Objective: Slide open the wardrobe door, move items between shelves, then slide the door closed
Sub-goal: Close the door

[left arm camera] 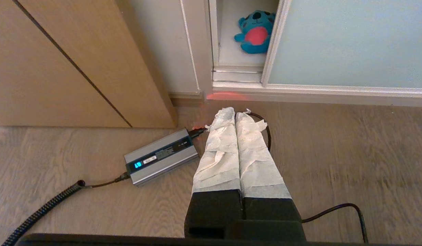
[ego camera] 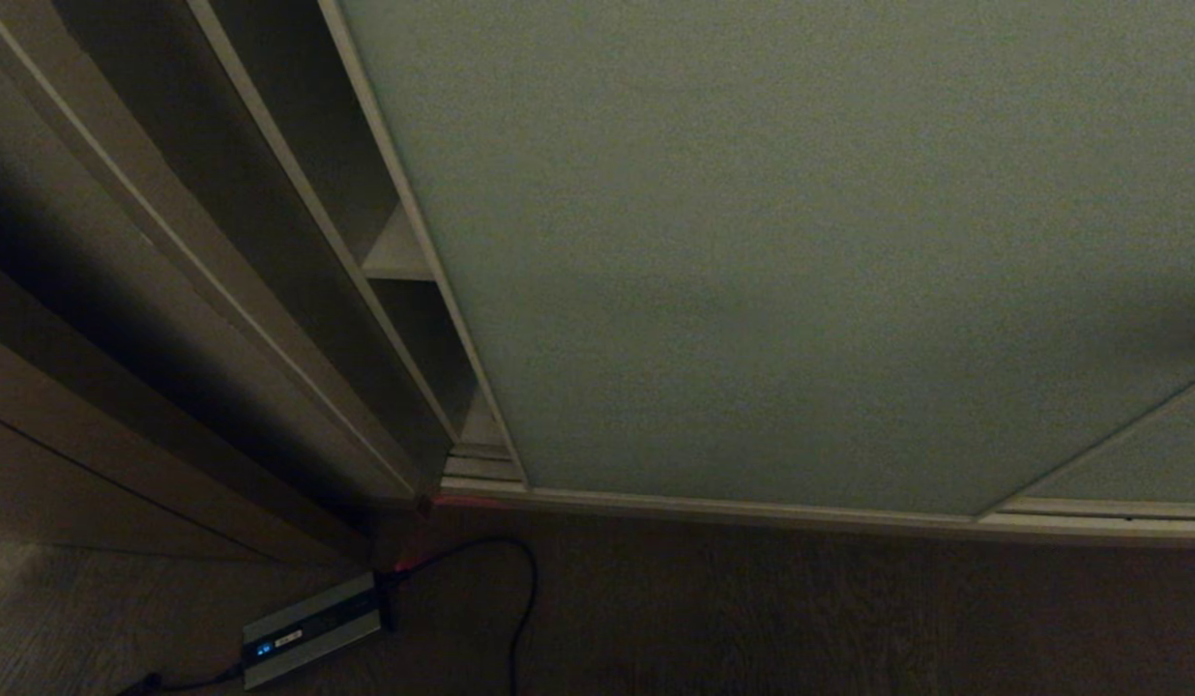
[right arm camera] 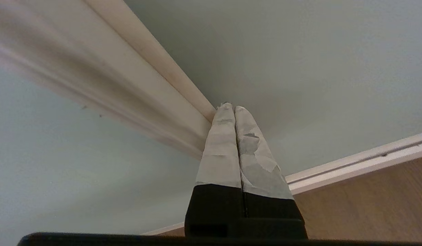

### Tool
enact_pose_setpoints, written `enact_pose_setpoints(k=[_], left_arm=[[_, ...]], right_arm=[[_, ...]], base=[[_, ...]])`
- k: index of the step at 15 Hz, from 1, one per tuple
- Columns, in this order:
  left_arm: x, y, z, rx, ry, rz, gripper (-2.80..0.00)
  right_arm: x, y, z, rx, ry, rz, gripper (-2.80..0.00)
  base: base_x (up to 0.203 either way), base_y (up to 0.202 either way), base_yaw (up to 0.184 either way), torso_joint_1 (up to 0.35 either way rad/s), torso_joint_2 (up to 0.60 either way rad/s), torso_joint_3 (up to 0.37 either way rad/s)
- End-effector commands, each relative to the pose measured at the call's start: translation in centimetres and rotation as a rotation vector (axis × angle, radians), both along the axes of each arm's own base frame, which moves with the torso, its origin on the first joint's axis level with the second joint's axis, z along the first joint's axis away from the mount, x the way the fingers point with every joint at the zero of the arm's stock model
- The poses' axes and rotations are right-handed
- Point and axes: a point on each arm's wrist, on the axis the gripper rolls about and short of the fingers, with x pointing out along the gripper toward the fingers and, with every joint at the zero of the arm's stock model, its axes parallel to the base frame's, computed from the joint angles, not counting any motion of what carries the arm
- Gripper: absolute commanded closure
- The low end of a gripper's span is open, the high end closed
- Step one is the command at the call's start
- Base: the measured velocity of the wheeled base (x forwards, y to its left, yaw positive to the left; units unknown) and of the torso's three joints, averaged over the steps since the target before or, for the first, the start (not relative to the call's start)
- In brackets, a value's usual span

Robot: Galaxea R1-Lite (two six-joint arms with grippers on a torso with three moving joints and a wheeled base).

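- Sliding shut looks like the step in hand, or else the opening is barely begun: only a narrow gap shows at the left edge of the sliding wardrobe door point(ego camera: 801, 261), and which of the two it is cannot be told.
- At the far left stand light tan wooden panels point(ego camera: 124, 319), with a grey power adapter point(ego camera: 312, 628) and its cable on the floor point(ego camera: 752, 619) near them.
- Just right of the panels, the gap shows slivers of the shelves point(ego camera: 396, 256), off-white boards between cream walls.
- In the left wrist view a blue plush toy point(left arm camera: 253, 32) with a red belly sits on the lowest board inside that gap; the pink one is not in sight.
- The left tool point(left arm camera: 235, 112) hangs parked above the floor, its taped fingers pressed together and empty.
- The door, a matte pale grey-green panel with a thin cream frame strip, fills the middle and right.
- The right tool point(right arm camera: 230, 106), out of the head view, has its fingers closed on nothing, the tips at the cream frame strip point(right arm camera: 156, 65) of the door.
- The next move likely calls for a steady sideways push along the ribbed floor track point(ego camera: 849, 517).
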Motion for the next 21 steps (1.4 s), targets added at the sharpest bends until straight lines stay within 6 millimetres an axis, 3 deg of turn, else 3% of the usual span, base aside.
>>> enact_pose_setpoints(k=[1,7,11,15,18,21], left_arm=[[0.0,0.0,0.0,0.001,-0.001,0.0,0.0],[0.0,0.0,0.0,0.001,-0.001,0.0,0.0],[0.0,0.0,0.0,0.001,-0.001,-0.001,0.0],[0.0,0.0,0.0,0.001,-0.001,-0.001,0.0],[0.0,0.0,0.0,0.001,-0.001,0.0,0.0],[0.0,0.0,0.0,0.001,-0.001,0.0,0.0]], right_arm=[[-0.3,1.3,0.4,-0.009,-0.011,0.022,0.0],[-1.5,4.0,1.3,-0.027,-0.027,0.057,0.0],[-2.3,4.7,0.1,-0.021,0.003,0.053,0.0],[-4.7,6.7,-1.3,-0.093,0.065,-0.052,0.0],[-8.0,10.5,-1.9,-0.228,0.101,-0.129,0.0],[-11.4,16.8,-2.8,-0.411,0.053,-0.041,0.0]], base=[[0.0,0.0,0.0,0.0,0.0,0.0],[0.0,0.0,0.0,0.0,0.0,0.0],[0.0,0.0,0.0,0.0,0.0,0.0],[0.0,0.0,0.0,0.0,0.0,0.0],[0.0,0.0,0.0,0.0,0.0,0.0],[0.0,0.0,0.0,0.0,0.0,0.0]])
